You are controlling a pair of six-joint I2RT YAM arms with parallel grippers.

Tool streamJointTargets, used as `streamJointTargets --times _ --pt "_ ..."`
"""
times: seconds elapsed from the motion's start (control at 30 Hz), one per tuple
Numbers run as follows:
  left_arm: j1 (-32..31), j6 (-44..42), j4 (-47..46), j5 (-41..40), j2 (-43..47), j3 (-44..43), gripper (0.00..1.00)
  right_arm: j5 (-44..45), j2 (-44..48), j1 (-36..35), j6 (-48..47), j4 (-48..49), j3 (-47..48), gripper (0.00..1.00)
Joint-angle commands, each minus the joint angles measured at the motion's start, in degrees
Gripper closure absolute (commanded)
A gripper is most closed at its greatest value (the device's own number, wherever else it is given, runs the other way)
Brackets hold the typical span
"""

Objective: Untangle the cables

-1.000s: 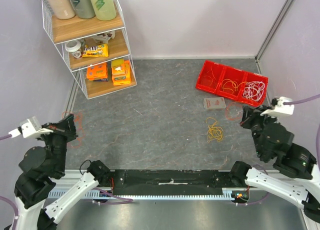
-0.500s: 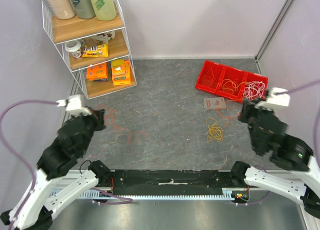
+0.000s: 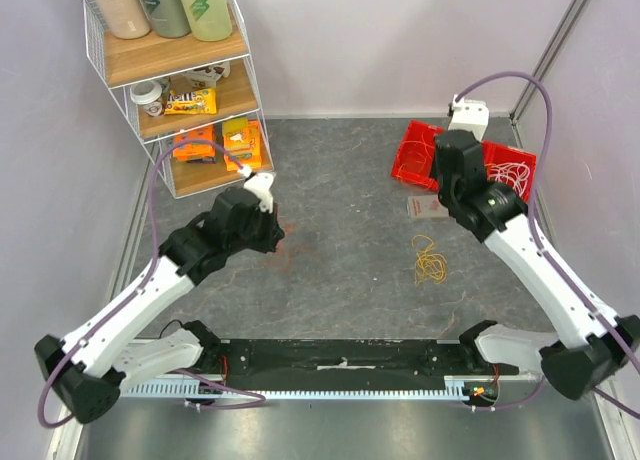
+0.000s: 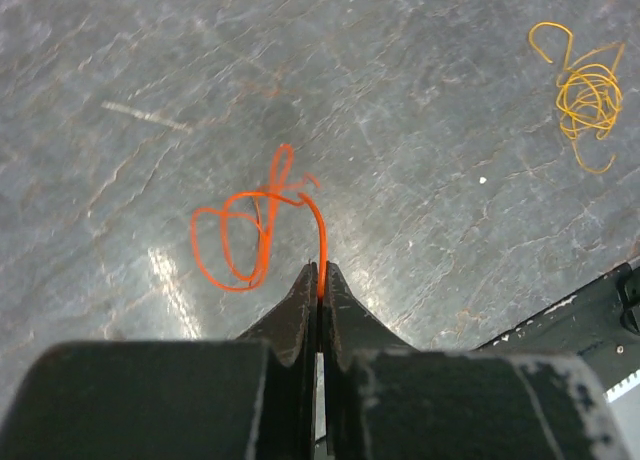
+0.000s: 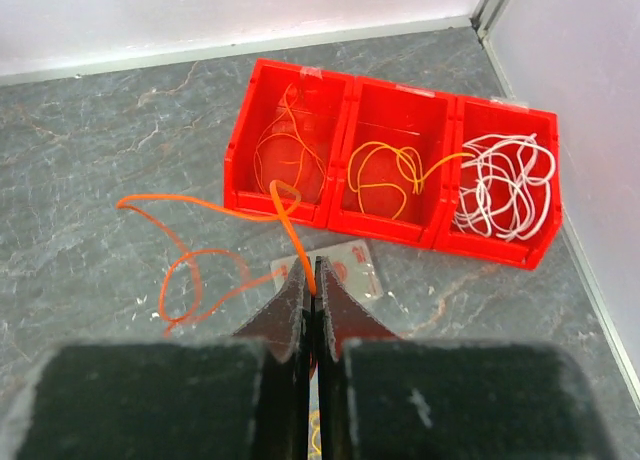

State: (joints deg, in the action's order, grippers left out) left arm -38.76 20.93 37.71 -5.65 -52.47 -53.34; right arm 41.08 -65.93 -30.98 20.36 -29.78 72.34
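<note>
My left claw (image 4: 320, 272): pinched tight on an orange cable (image 4: 245, 235) that looped over the table (image 4: 450, 180).
My right claw (image 5: 311, 277): pinched a second orange cable (image 5: 195, 260) near the red bin (image 5: 340, 218).
Yellow cable (image 4: 585, 80): lay loose, apart.

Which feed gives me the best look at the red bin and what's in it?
Right wrist: the whole red bin shows, with orange cable, yellow cable and white cable each in its own compartment. In top external the right arm covers the bin's middle; left wrist does not show it.
</note>
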Motion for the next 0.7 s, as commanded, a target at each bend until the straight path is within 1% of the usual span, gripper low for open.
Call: streamJointTargets --times 0.0,0.07,0.13,0.3,0.37,0.47,0.67 --pt "0.00 -7.74 -1.50 7.15 -7.46 -8.79 0.98 -10.83 -6.47 6.44 1.08 4.99 6.67 1.00" --pt "0.00 -8.79 -2.90 6.71 -9.75 -9.32 0.98 -12.16 -9.38 9.35 2.48 5.00 9.39 1.00" --pt "0.09 -9.67 -4.92 6.79 -10.20 -8.10 0.98 -13.13 -12.10 11.81 4.33 4.91 12.20 1.00" --pt "0.35 -11.61 -6.86 5.92 -8.53 -3.44 0.98 -14.09 -18.17 16.30 5.57 6.83 15.90 1.00" --pt "0.27 -11.44 -7.21 6.35 -7.13 -2.21 0.98 -14.54 -20.28 17.09 4.43 9.46 16.26 1.00" --pt "0.35 -11.26 -8.18 6.62 -4.84 -0.89 0.98 -11.82 -24.41 17.80 3.28 10.36 18.18 1.00" --pt "0.35 -11.00 -8.45 7.58 -4.48 -0.62 0.98 -10.15 -28.81 18.50 4.34 13.16 18.11 1.00"
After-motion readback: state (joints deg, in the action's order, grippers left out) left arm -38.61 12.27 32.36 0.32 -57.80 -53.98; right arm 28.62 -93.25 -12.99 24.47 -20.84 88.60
